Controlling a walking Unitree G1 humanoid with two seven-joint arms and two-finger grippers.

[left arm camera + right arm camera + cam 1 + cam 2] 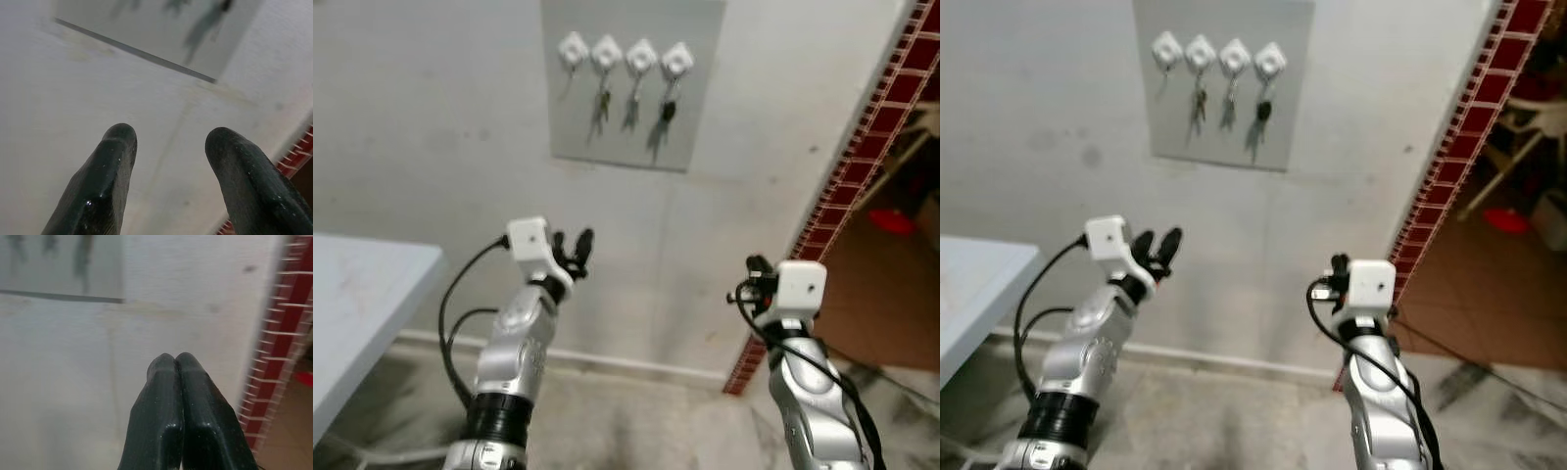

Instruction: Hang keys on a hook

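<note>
Grey board with keys hangs above my spread left pincer, nearer than my pressed-together right pincer.

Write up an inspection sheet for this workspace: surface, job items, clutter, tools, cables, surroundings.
Surface: grey board on a white wall.
Job items: four white hooks; keys hang from three, the leftmost hook looks bare.
Clutter: nothing seen.
Tools: left tool open, empty, raised below the board; right tool shut, nothing visible in it.
Cables: black cable loops beside the left arm.
Surroundings: table at left, red brick edge at right.
</note>
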